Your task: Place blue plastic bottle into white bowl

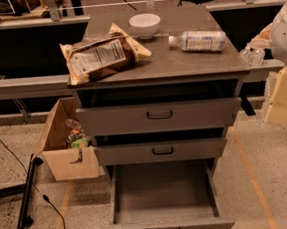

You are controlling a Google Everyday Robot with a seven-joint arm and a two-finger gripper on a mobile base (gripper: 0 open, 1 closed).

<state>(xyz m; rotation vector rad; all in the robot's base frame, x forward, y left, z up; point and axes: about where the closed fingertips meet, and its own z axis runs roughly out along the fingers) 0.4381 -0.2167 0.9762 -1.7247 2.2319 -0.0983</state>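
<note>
one blue plastic bottle [200, 41] on its side at cabinet top [179, 63] right, label unreadable, one white bowl [144, 25] near its cap, not touching, one brown snack bag [103, 57] left, three drawers, bottom drawer [163, 195] open, gripper [253, 52] off cabinet's right edge, state can't tell

Colours at the grey cabinet [178, 58].
Brown snack bag [103, 57] with white printed panel; plain white bowl [144, 25]; clear bottle [198, 41], pale bluish-white label, white cap. Pale cream gripper [253, 51] just off the top's right edge. Tan cardboard box [62, 158].
</note>
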